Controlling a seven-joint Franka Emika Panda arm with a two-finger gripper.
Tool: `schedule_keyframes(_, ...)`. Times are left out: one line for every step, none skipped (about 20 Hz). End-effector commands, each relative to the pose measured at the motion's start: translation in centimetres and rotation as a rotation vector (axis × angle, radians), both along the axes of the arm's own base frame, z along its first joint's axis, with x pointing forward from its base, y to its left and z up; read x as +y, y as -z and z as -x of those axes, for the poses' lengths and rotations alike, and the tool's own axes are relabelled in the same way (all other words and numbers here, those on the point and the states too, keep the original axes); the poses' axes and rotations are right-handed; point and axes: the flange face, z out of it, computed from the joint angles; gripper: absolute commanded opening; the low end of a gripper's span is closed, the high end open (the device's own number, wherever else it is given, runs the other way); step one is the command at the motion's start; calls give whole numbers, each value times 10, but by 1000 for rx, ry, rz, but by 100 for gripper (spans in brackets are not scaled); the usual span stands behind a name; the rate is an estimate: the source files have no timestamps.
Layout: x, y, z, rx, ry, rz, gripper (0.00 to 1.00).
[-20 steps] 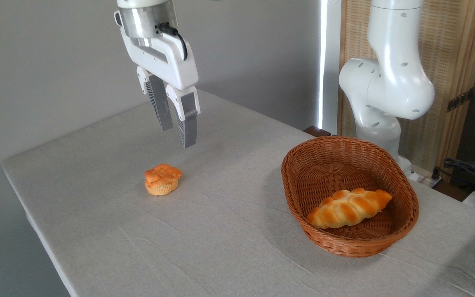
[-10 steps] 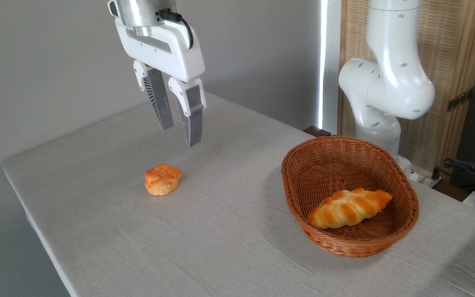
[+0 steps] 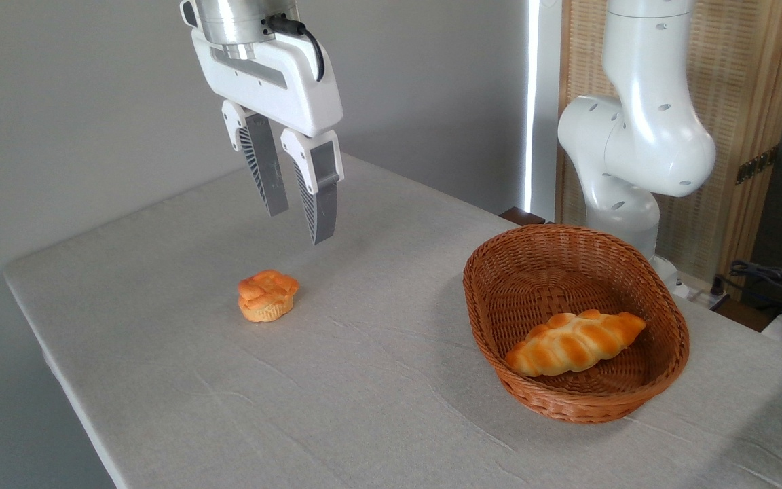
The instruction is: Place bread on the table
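Grey-clothed table (image 3: 364,407) bears bread (image 3: 268,295) and basket (image 3: 662,319).

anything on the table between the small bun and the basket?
Nothing. In the fixed camera view the stretch of table between the bread and the wicker basket is bare wrinkled cloth. The gripper hangs open above, left of that gap.

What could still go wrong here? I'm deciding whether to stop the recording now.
Little, probably. The bread sits on the table, free of the gripper, whose jaws hang open above it. If the arm dropped again, it might nudge the bun. A sweep toward the basket might clip its rim or disturb the braided loaf.
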Motion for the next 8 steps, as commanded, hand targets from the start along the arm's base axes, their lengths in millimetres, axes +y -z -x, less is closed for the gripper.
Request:
schedule_keyframes(0, -3, 0, 13, 5, -9, 100)
schedule_keyframes(-1, -4, 0, 12, 8, -9, 100)
schedule_keyframes(-1, -3, 0, 13, 11, -9, 100)
schedule_keyframes(1, -5, 0, 10, 8, -9, 100)
schedule_keyframes(2, -5, 0, 10, 2, -9, 100)
schedule_keyframes(3, -5, 0, 10, -4, -10, 100)
schedule_keyframes(4, -5, 0, 10, -6, -10, 100)
schedule_keyframes(5, -6, 0, 9, -9, -10, 100)
